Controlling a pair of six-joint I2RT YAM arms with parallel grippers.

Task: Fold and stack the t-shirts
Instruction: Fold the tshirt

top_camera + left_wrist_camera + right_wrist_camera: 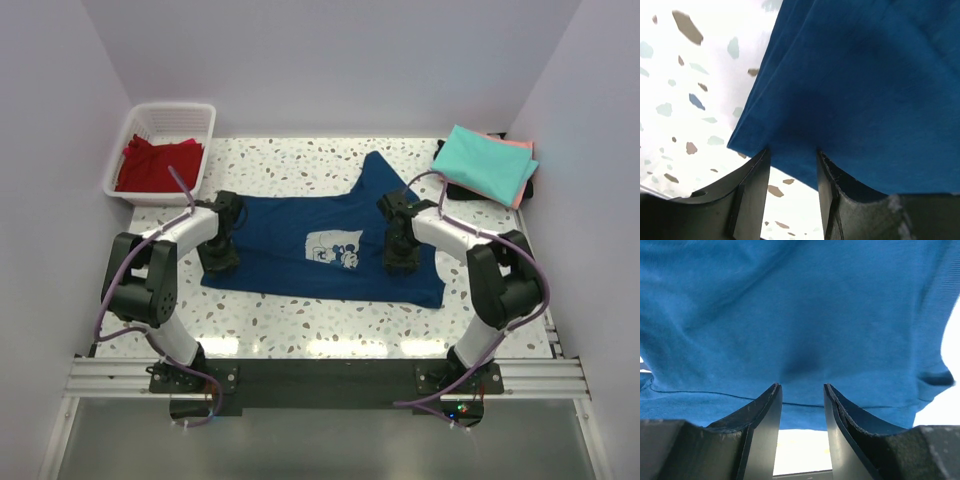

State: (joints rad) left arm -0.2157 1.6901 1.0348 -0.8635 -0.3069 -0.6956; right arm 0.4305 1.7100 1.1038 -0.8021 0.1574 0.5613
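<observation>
A navy blue t-shirt point(290, 240) lies spread flat in the middle of the table, its pale cartoon-mouse print point(333, 250) facing up. My left gripper point(218, 258) points down at the shirt's left edge. In the left wrist view this gripper point(792, 150) is open, its tips touching the cloth's point(865, 75) edge with nothing pinched. My right gripper point(401, 260) points down onto the shirt's right side. It point(801, 385) is open too, tips resting on the cloth point(790, 305) just above a stitched hem. A red t-shirt point(150, 160) lies crumpled in a basket. A folded teal t-shirt point(485, 165) lies on a salmon-pink one point(524, 170).
The white plastic basket point(195, 118) stands at the back left corner. The teal and pink pile sits at the back right over something dark point(462, 190). White walls close in the speckled table point(300, 320) on three sides. One sleeve point(378, 170) of the navy shirt points toward the back.
</observation>
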